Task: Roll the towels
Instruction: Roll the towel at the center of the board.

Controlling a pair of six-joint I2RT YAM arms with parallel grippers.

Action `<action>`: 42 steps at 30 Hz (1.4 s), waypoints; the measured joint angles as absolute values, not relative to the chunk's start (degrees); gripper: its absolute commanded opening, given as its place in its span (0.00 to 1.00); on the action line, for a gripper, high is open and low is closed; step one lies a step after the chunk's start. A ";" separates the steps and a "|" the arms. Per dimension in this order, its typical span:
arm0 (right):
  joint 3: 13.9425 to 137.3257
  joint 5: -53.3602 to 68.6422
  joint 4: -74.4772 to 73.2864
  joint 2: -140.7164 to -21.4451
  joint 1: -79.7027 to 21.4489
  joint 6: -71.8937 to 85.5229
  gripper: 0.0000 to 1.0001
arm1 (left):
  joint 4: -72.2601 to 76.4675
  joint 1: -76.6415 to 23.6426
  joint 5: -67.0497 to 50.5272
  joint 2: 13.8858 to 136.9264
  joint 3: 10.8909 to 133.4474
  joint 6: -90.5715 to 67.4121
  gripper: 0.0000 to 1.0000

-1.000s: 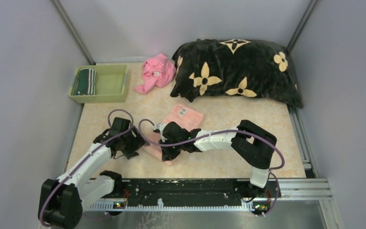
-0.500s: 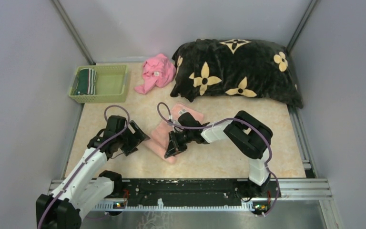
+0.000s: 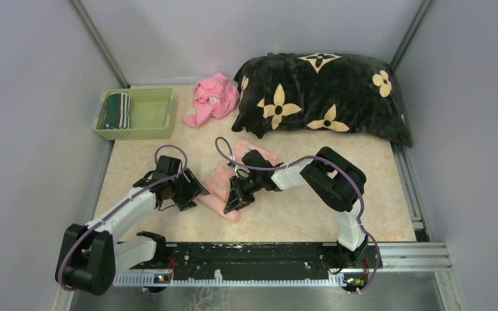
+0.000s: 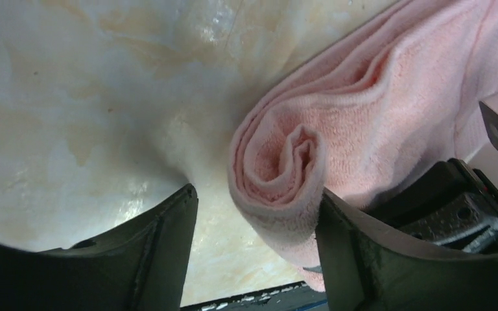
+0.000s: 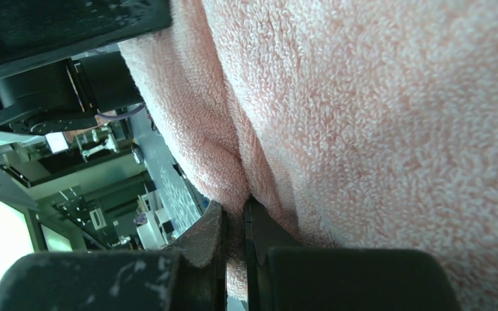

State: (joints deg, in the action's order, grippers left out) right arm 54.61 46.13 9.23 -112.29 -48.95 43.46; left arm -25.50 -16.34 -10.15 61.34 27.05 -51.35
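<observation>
Over last second left gripper [image 3: 190, 192] shifts in toward pink towel [image 3: 215, 183] at table [image 3: 298, 220] centre. Jaws wide, astride coiled end, not gripping. Right gripper [image 3: 237, 197] stays pinched shut on towel fold. Roll looks part-formed; green towel [image 3: 117, 110] sits in basket [image 3: 150, 132].

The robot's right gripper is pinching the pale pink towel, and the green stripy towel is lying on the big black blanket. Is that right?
Not quite. The green stripy towel is in the green basket, not on the black blanket; the top external view shows it. The right gripper is indeed pinching the pale pink towel.
</observation>
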 measured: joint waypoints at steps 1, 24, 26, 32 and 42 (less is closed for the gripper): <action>54.78 46.02 8.73 -112.29 -48.95 43.38 0.00 | -24.75 -16.34 -10.13 62.76 27.07 -51.20 0.64; 56.23 44.95 6.20 -112.49 -48.93 41.56 0.02 | -24.16 -15.18 -9.34 72.36 33.32 -46.19 0.75; 56.01 45.36 6.76 -112.75 -48.73 42.06 0.02 | -25.28 -13.19 -9.02 69.67 32.34 -45.91 0.78; 55.77 47.66 8.45 -113.91 -47.83 43.59 0.02 | -28.99 -9.58 -10.41 60.36 29.93 -45.08 0.85; 55.75 51.37 11.14 -116.20 -46.74 45.65 0.02 | -29.45 -8.19 -15.42 52.01 26.28 -44.95 0.79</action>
